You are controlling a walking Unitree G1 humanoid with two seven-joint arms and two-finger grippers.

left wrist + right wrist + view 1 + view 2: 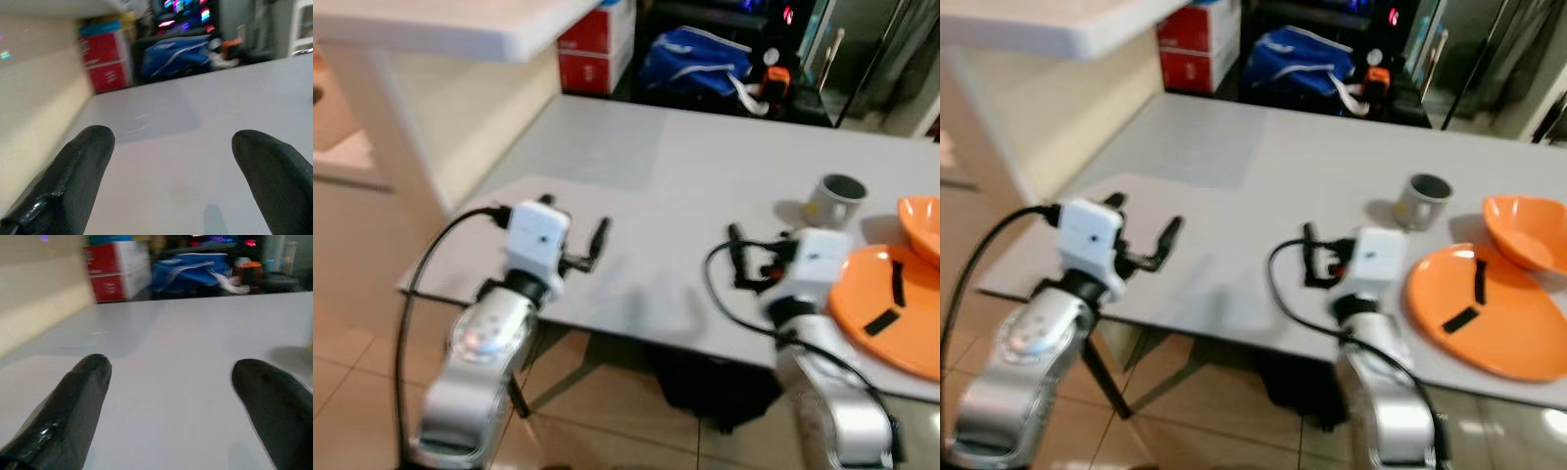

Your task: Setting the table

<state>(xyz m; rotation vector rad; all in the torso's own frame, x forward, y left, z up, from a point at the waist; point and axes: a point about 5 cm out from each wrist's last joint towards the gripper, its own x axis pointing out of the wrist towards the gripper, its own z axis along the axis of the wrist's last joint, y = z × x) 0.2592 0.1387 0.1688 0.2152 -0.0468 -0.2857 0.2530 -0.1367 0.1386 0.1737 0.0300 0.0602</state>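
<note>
Table: grey table [636, 186], bare on your left and middle, all tableware sits at the right side.
Left gripper: left gripper [570, 230] over the near-left part of the table, fingers spread wide, nothing between them (left wrist view confirms, bare surface ahead).
Right gripper: right gripper [756, 253] over the near-middle, fingers also wide apart, empty.
Plate: orange plate [891, 313] at the near-right edge, touching or just beside your right wrist housing; two black strips [889, 302] lie on it (cannot tell what they are, maybe cutlery).
Bowl: orange bowl [1526, 233] just beyond the plate on the far side, looks to overlap its rim.
Mug: grey mug [834, 201] upright, farther in and left of the bowl, apart from the plate.
Key relation: everything lies right of both grippers, so your right arm is clearly nearer; mug is ahead and to the right of the right gripper.
Strip axes: longer strip runs near-far, the other diagonal.
Step (judgement): nothing picked yet, setting barely begun; you would likely swing right first.
Background: blue bag [693, 61], red box [595, 49] beyond the table.
</note>
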